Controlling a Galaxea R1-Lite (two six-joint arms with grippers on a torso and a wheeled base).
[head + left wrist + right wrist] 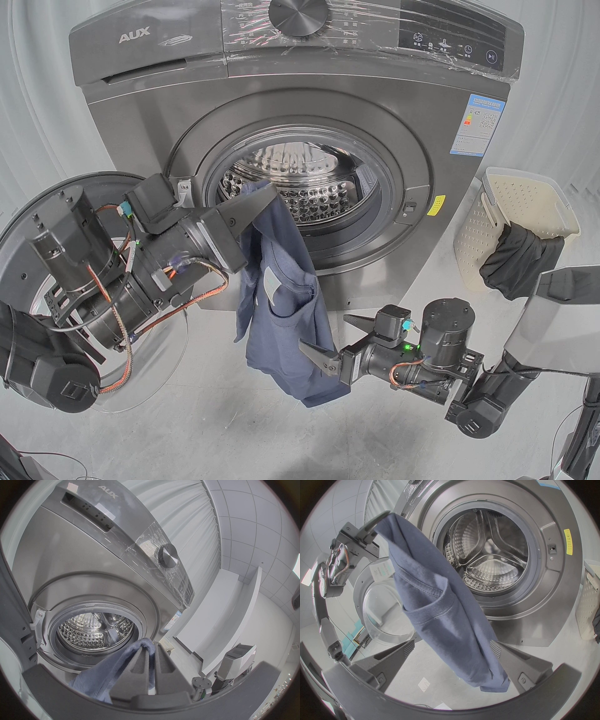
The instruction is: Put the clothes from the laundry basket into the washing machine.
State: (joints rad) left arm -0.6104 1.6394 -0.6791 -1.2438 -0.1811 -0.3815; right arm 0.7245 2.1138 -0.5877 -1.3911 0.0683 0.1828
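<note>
1. Clothing in play is a blue shirt [281, 294]. It hangs in the air in front of the washing machine [156, 119]. Its top edge is level with the lower part of the drum opening [300, 169], and its bottom hem is above the floor [219, 425].
2. Left end effector [265, 195] is clamped together on the shirt's top edge, just in front of the left side of the drum opening. In the left wrist view its fingers [140, 667] are pressed close, with blue fabric bunched at their tips.
3. Right end effector [324, 331] sits lower, by the shirt's bottom right part, with its fingers spread apart. In the right wrist view the cloth hangs down between them, close against one finger and well apart from the other.
4. Door [384, 614] of the machine stands swung open to the robot's left, partly behind the left arm. The perforated steel wall of the drum shows through the opening.
5. Cream perforated laundry basket [475, 231] stands on the floor to the right of the machine, just beside its front corner. A black garment [519, 262] is draped over the basket's near rim and hangs down its outer side.
</note>
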